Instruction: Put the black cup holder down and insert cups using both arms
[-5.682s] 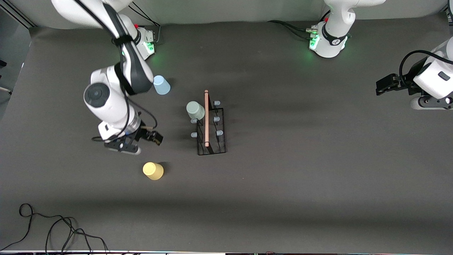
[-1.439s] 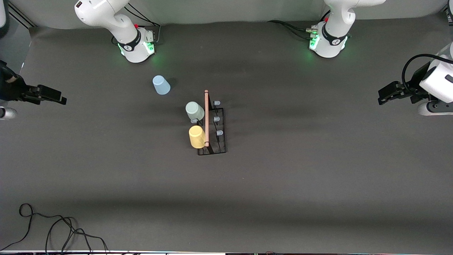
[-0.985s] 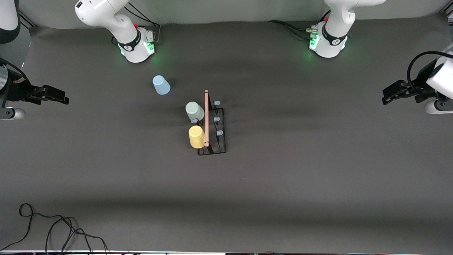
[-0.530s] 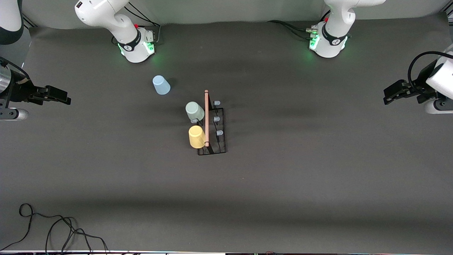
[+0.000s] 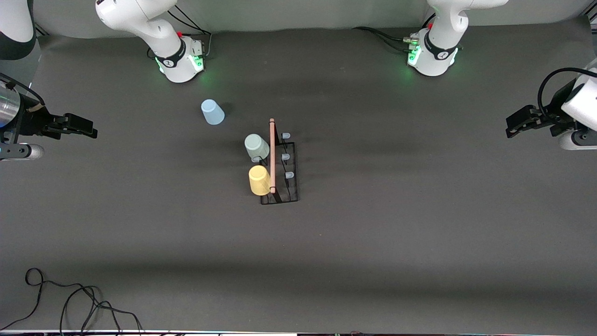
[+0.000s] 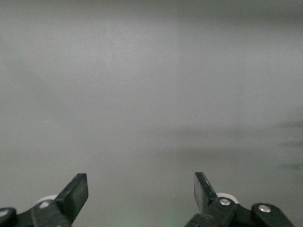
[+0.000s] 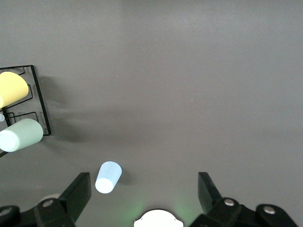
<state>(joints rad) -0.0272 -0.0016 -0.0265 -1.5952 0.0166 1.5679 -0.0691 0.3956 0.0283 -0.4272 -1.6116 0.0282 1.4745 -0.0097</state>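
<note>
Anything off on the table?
Nothing damaged or spilled. Only the light blue plastic cup stands on the mat, apart from the black wire cup holder, which carries the pale green and yellow cups.

Two cups [image 5: 258,163] on holder [image 5: 280,189]

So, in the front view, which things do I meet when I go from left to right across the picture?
right gripper → light blue cup → pale green cup → black cup holder → left gripper.

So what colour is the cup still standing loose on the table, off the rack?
Light blue; it shows best in the front view.
</note>
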